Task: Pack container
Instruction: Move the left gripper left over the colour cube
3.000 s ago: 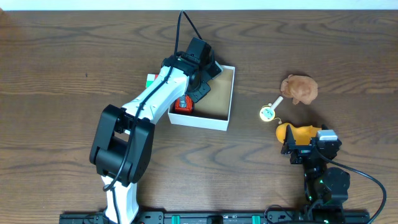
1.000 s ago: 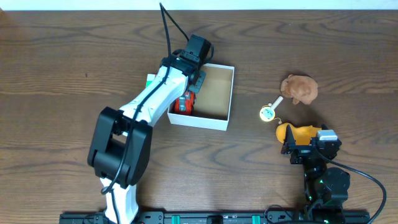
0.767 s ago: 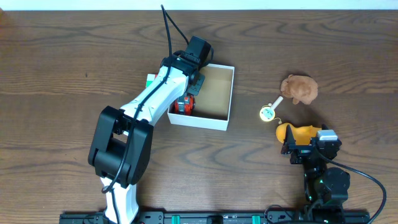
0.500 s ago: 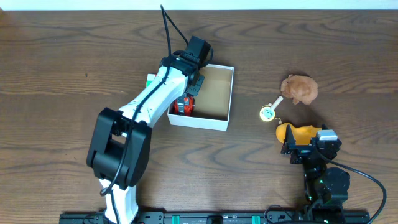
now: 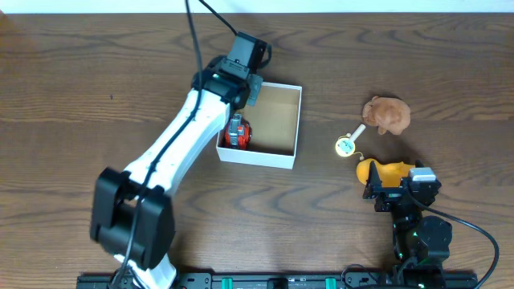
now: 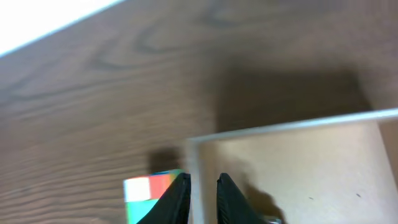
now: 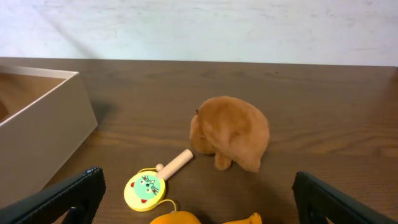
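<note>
The container (image 5: 283, 158), a white box with a tan inside, sits mid-table and holds a red toy (image 5: 237, 133) at its left wall. My left gripper (image 5: 250, 88) hovers over the box's far-left corner. In the left wrist view its jaws (image 6: 202, 188) stand almost together with nothing between them, above the box rim (image 6: 280, 127). A coloured cube (image 6: 149, 190) lies just outside the box. My right gripper (image 5: 391, 186) is wide open and empty (image 7: 199, 208) above an orange toy (image 5: 377, 170).
A brown plush (image 5: 387, 114) and a yellow paddle toy with a wooden handle (image 5: 346, 144) lie to the right of the box. Both show in the right wrist view, the plush (image 7: 231, 132) and the paddle (image 7: 147, 188), with the box wall (image 7: 43, 130) at left.
My left gripper has risen out of the box and moved back to its far-left corner, leaving the red toy inside. The right arm has not moved.
</note>
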### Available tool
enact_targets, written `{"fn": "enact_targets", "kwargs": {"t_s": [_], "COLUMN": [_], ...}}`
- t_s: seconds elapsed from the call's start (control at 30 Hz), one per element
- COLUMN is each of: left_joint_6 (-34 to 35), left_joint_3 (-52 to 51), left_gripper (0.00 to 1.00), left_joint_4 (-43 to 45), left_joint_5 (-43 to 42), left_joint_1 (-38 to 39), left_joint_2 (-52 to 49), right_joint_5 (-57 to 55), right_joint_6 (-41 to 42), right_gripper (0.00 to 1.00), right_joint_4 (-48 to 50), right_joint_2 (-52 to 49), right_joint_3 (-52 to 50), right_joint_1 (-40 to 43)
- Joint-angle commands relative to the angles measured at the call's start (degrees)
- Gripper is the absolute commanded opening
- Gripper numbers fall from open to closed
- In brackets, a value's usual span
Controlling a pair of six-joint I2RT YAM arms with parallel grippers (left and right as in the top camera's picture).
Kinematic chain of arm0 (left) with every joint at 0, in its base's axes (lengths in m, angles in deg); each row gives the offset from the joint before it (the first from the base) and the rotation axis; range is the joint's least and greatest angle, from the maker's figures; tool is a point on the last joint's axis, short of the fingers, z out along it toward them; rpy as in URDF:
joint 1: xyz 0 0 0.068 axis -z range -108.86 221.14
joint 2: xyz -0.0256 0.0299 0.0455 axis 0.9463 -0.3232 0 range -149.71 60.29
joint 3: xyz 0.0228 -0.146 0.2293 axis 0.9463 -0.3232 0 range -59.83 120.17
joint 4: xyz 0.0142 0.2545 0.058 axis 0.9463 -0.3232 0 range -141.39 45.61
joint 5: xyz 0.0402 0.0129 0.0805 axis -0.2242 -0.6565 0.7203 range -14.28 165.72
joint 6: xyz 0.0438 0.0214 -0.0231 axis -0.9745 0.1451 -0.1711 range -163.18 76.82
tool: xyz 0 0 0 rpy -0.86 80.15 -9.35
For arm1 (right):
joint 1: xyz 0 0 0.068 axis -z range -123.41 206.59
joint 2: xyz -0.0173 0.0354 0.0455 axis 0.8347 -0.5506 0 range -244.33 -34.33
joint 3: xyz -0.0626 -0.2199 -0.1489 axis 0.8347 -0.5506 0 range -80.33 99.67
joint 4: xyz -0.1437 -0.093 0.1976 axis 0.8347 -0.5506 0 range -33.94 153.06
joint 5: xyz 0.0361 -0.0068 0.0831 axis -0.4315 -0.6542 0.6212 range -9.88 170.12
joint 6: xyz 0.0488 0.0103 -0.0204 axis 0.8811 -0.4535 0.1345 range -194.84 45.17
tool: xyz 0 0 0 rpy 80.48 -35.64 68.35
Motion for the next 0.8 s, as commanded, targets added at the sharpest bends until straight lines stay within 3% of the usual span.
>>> {"fn": "enact_targets", "kwargs": {"t_s": [0.0, 0.07, 0.1, 0.17, 0.43, 0.77], "left_joint_6": [4.09, 8.15, 10.14, 12.37, 12.44, 9.77], "left_joint_3": [0.42, 0.42, 0.42, 0.42, 0.42, 0.37], "left_gripper": [0.27, 0.37, 0.51, 0.59, 0.59, 0.58], "left_joint_4": [0.04, 0.02, -0.17, -0.61, -0.83, -3.48], "left_joint_5": [6.38, 6.32, 6.29, 6.23, -5.27, -5.81], "left_joint_1": [-3.19, -5.66, -7.13, -9.79, -16.02, -16.2], "left_joint_2": [4.31, 5.7, 6.05, 6.12, 1.46, -5.86], "right_joint_5": [0.35, 0.35, 0.35, 0.35, 0.35, 0.35], "right_joint_6": [0.37, 0.37, 0.37, 0.37, 0.37, 0.37], "right_gripper": [0.99, 0.99, 0.99, 0.99, 0.99, 0.99], "right_joint_4": [-0.22, -0.22, -0.22, -0.22, -0.22, -0.22], "right_joint_2": [0.2, 0.2, 0.2, 0.2, 0.2, 0.2], "right_joint_3": [-0.13, -0.13, -0.13, -0.13, -0.13, -0.13], "right_joint_1": [0.48, 0.48, 0.48, 0.48, 0.48, 0.48]}}
